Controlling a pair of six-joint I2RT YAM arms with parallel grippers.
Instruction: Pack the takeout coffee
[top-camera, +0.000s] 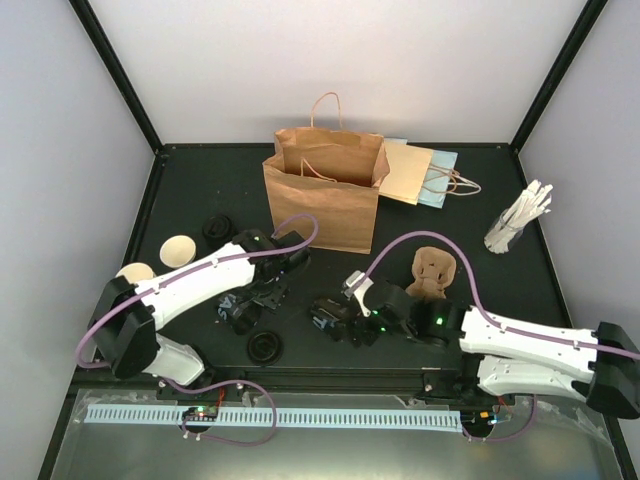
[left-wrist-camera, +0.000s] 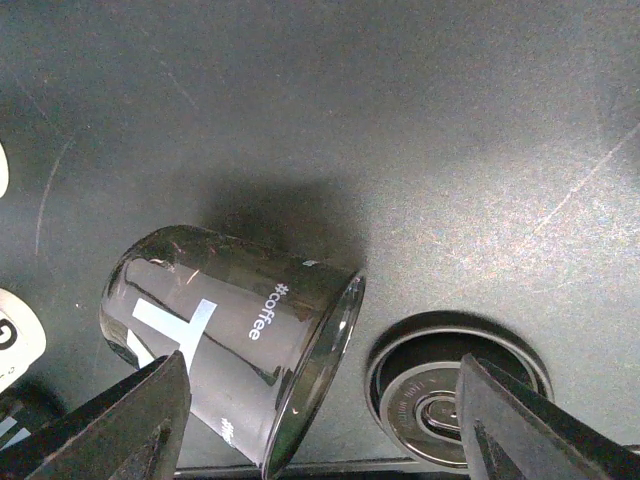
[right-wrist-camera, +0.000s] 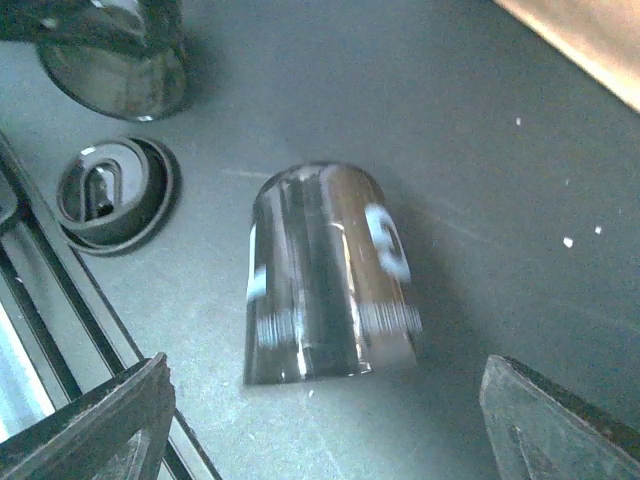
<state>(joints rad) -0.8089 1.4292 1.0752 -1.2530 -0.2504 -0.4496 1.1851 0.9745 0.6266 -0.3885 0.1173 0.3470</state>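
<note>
My left claw (left-wrist-camera: 325, 380) hangs wide open and empty, low over the table (left-wrist-camera: 400, 120). Below its fingers a see-through cup (left-wrist-camera: 230, 330) lies on its side, with a black lid (left-wrist-camera: 420, 390) just beside it. My right claw (right-wrist-camera: 328, 370) is equally wide, gripping nothing, above a second cup (right-wrist-camera: 325, 280). Two round white discs sit at the table's left, beside my left arm, untouched by either claw.

Shows a dark, scuffed desk (top-camera: 200, 180) boxed in by plain white walls (top-camera: 350, 60) at the back and both sides. Has black posts (top-camera: 116, 75) in the rear corners and a white slotted duct (top-camera: 300, 413) along the metal near edge. Lit evenly.
</note>
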